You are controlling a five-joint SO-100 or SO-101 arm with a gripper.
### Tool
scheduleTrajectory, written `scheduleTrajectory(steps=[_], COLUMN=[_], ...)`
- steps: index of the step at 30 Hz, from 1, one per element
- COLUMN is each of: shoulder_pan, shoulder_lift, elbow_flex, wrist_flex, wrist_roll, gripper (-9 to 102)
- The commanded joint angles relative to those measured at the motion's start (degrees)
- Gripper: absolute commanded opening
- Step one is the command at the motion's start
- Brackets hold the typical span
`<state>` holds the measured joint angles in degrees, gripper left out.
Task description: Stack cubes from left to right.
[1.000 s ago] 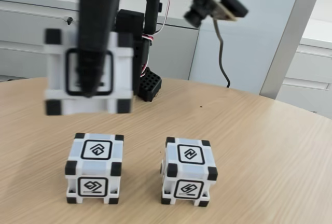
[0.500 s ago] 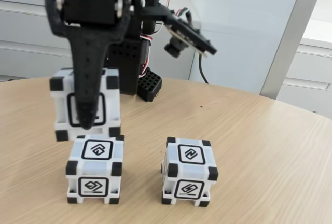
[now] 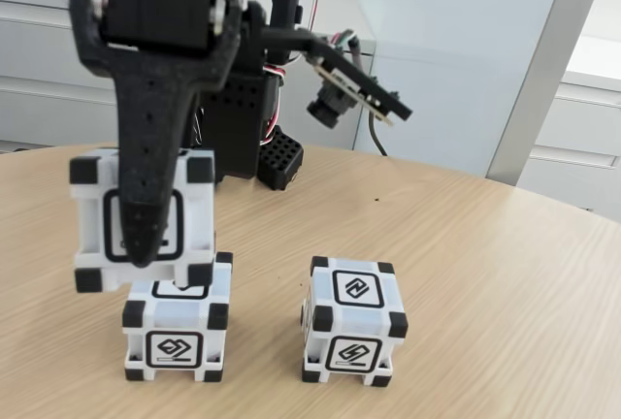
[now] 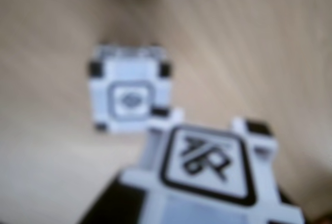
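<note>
My black gripper is shut on a white cube with black corners and a framed glyph. One finger runs down its front face. The held cube hangs tilted slightly, low over the left cube on the table and offset to the left; its bottom edge overlaps that cube's top in the fixed view. Whether they touch I cannot tell. The right cube stands apart on the table. In the blurred wrist view the held cube sits at the bottom and covers one corner of a table cube.
The round wooden table has free room to the right and behind the cubes. The arm's black base stands at the back, with the wrist camera sticking out to the right. Grey cabinets line the background.
The gripper has carried the held cube down and slightly left, from high above the table to just over the left cube. Both table cubes have stayed put.
</note>
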<state>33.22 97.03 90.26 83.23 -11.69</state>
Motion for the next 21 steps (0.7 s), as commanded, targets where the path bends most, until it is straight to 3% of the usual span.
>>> scheduleTrajectory(steps=[1,9,21], shoulder_pan=[0.09,-0.18,-0.18], shoulder_lift=[1.41,2.46,1.85], elbow_flex=[-0.09,8.26,8.79], wrist_flex=[-0.62,-0.79,-0.79], wrist_roll=[0.44,-2.2,-2.11], gripper=[10,10,10])
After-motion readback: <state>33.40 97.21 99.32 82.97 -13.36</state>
